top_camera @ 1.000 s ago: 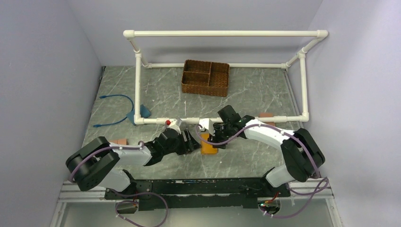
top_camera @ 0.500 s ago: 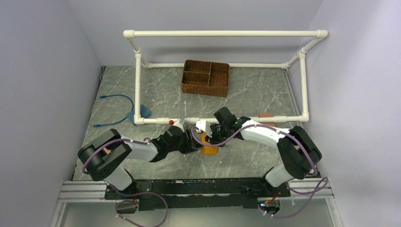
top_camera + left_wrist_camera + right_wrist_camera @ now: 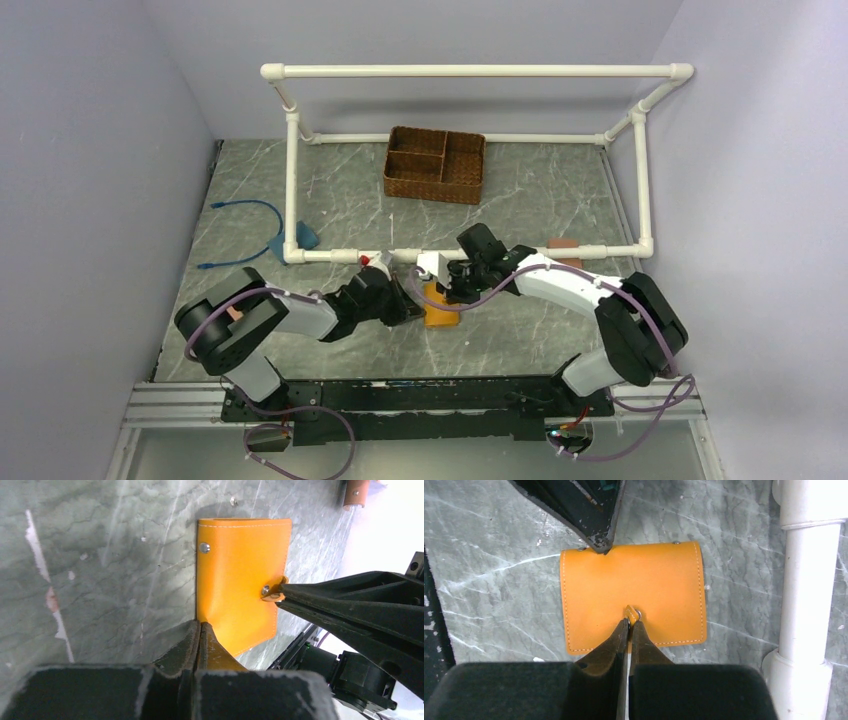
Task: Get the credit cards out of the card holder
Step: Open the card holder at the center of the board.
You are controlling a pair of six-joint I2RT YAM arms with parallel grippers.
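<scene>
Left gripper: fully closed, tips nipping one long edge of holder near its end, orange leather riding up slightly beside one finger. Right gripper: likewise fully closed, tips clamped on small snap tab at mid-length of the opposite long edge. Nothing else held by either. Purpose of the paired grip, as judged: left to anchor the body against table, right to pull the tab away and pop the snap, so that the flap can fold back; opposed holds on opposite edges suited to a pull-apart rather than a lift. Holder: flat on the table, outer face up, flap closed, lying between the two grippers and just beside the near pipe of the white frame, apart from it. Long axis: roughly near-to-far across the table, about square to that pipe. Facing: tab edge turned toward the right arm's side, pinched edge toward the left arm's side; one short end toward the pipe, the other toward the arm bases. Cards: none in view, presumably inside the closed holder, number not to be told. Stage, as judged: opening only just begun, extraction not yet possible. Risk: thin leather slipping from the left tips once the right pulls, dragging the whole holder instead of opening it.
</scene>
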